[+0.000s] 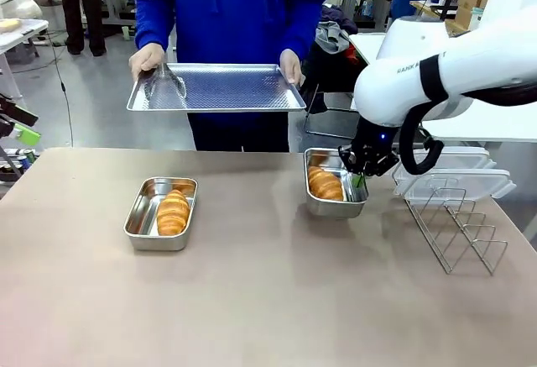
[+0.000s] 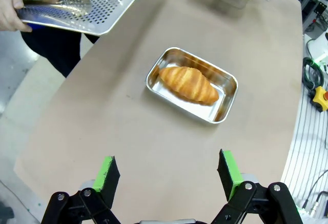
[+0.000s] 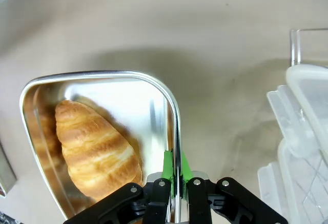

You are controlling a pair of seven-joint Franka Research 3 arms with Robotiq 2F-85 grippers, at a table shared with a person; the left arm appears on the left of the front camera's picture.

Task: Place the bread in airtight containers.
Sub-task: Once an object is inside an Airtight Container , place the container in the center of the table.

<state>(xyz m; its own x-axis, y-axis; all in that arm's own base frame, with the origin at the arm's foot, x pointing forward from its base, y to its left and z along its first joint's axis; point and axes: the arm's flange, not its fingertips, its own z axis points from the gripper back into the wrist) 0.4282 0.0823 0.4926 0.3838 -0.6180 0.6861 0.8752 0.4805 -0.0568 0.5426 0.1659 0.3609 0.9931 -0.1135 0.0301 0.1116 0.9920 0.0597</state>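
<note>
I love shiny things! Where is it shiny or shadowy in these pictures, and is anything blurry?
Right wrist view: the right tin mirrors its croissant on its wall, and a soft shadow falls on the table beyond it. Left wrist view: the left tin gleams with bright streaks. Front view: the tray shines; nothing looks blurry.

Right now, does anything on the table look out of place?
Nothing spilled or damaged. One oddity: the right gripper pinches the wall of the shiny rectangular steel tin holding a golden-brown croissant roll.

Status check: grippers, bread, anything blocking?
Left gripper open above table. Right gripper shut on right tin's rim. Left roll in left tin, right roll in right tin; lids off, by rack. Nothing in the way.
</note>
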